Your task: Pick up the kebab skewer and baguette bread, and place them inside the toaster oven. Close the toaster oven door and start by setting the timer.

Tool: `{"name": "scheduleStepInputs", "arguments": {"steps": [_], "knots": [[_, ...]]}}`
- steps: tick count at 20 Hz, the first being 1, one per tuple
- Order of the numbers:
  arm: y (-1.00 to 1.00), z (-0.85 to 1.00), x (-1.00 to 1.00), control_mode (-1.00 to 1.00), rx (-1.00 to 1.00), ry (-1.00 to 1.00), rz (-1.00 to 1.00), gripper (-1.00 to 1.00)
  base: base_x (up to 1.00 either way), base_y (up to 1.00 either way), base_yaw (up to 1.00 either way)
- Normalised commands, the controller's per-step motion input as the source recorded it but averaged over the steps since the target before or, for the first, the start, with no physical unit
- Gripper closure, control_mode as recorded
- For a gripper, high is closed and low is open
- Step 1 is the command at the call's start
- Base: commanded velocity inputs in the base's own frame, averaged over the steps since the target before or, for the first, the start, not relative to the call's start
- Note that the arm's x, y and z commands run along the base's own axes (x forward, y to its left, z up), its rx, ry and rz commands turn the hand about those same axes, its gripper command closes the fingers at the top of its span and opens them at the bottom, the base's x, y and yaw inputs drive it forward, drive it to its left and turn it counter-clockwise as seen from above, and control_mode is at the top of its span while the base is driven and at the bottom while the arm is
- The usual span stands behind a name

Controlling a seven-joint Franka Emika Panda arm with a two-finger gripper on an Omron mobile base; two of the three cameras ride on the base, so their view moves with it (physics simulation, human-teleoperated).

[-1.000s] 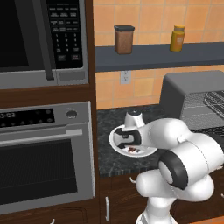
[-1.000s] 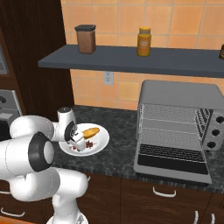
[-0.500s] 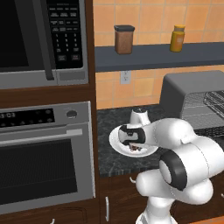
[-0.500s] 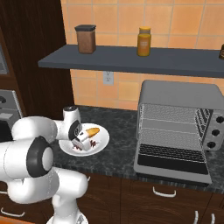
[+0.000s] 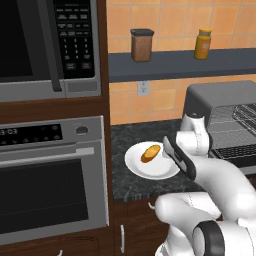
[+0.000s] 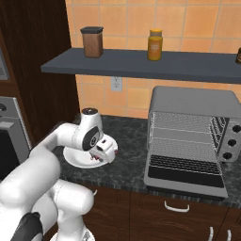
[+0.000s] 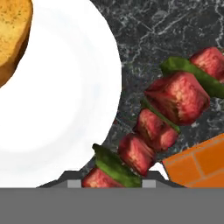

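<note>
skewer run: fingers clamped on the kebab skewer, lifted off plate; carry level, stick-first, onto the toaster oven rack.

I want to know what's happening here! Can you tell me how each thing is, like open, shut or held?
toaster oven door: open, folded down flat.
toaster oven: rack bare, nothing inside.
kebab skewer: gripped by the end effector, off the plate.
baguette bread: lying on the white plate.
wall oven: door shut.
</note>
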Motion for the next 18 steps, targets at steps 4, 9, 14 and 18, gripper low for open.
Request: {"name": "scheduleStepInputs", "arguments": {"steps": [4,9,14,18], "knots": [[-1.00,0.35,-0.36,-1.00,0.00,-0.04,0.25,1.00,0.00,0.00,0.00],[-1.00,0.42,-0.24,-1.00,0.00,-0.02,0.27,1.00,0.00,0.00,0.00],[-0.94,0.15,-0.03,-1.00,0.00,0.00,0.10,1.00,0.00,0.00,0.00],[-0.79,0.26,0.13,-1.00,0.00,0.00,0.02,1.00,0.00,0.00,0.00]]}}
